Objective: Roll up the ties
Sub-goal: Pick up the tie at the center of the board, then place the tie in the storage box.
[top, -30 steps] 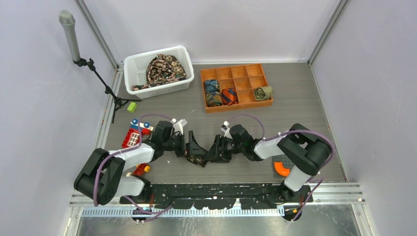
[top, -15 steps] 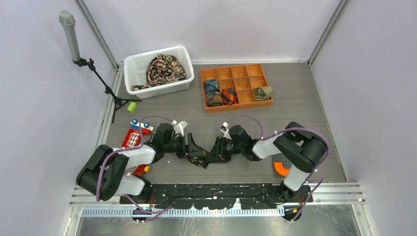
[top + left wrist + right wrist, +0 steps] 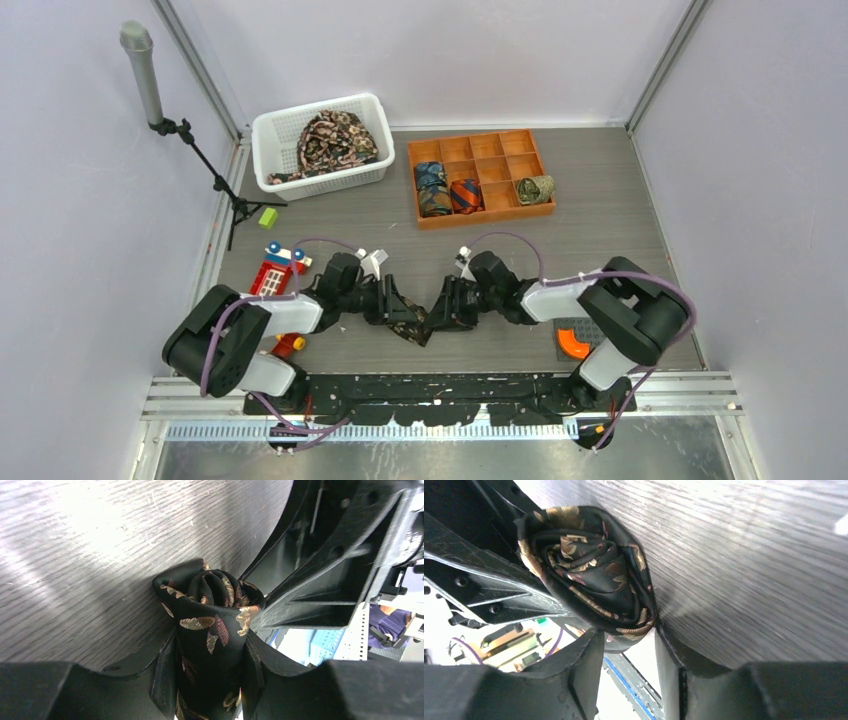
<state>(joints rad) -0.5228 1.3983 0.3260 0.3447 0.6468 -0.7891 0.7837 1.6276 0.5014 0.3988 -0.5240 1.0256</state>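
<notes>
Top view hides most of the tie [image 3: 409,323]: only a dark patterned wad shows between the two fingertips, near the table's [image 3: 600,215] front edge, midway between the arm bases. Its pointed ends aren't visible in any view, and I can't tell whether it touches the wood. It's rolled; the spiral end face looks straight into the right wrist cam, so the roll axis runs roughly gripper to gripper, left-right across the table. The left gripper [image 3: 207,645] is clamped on the roll body, with fabric squeezed between both fingers and cut off by the lower frame edge. The right gripper [image 3: 626,640] has its fingertips flanking the roll's lower rim; pinching or just touching, can't tell. Versus a second ago, the left jaws have closed in, both elbows have shifted, and the wad has drifted slightly right.
</notes>
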